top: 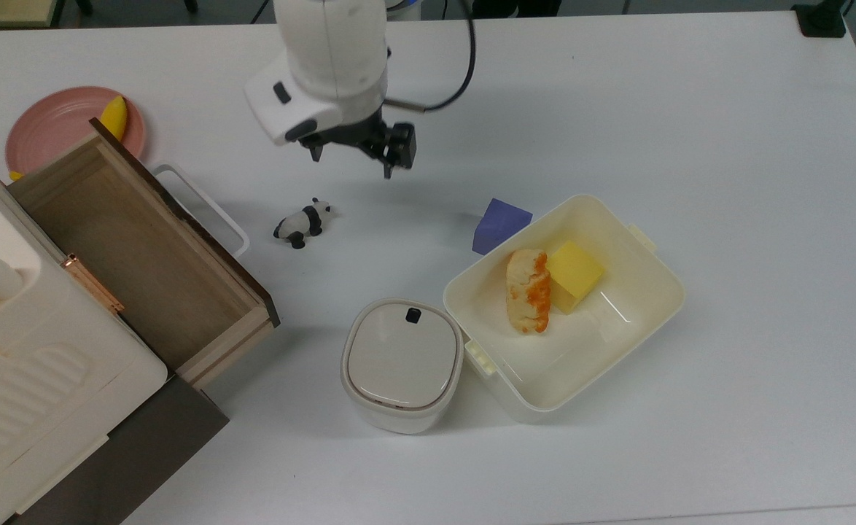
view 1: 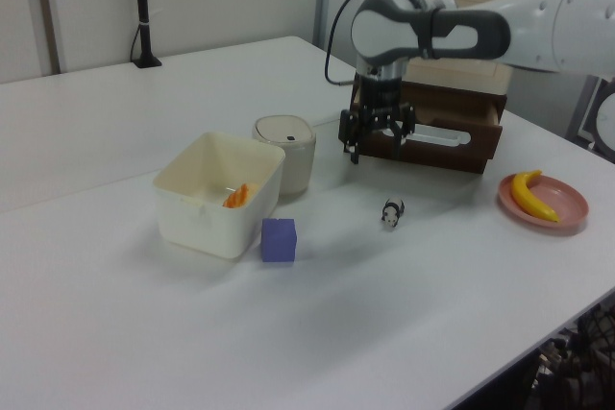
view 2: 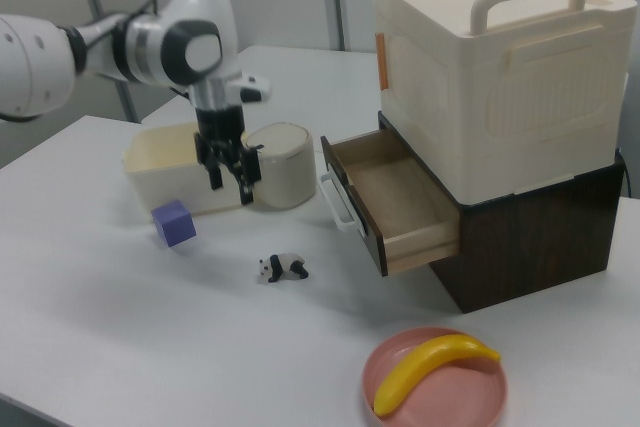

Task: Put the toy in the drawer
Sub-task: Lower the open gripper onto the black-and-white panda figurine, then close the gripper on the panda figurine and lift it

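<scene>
Hand [top: 351,162] seemingly above toy [top: 302,222]

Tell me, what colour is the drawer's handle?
White, a loop handle on the drawer's dark front; clearest in the right view.

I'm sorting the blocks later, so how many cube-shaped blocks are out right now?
2. A purple block sits on the table, right against the outside of the cream tub. A yellow block lies inside that tub beside the bread. The lidded pot could hide more.
</scene>
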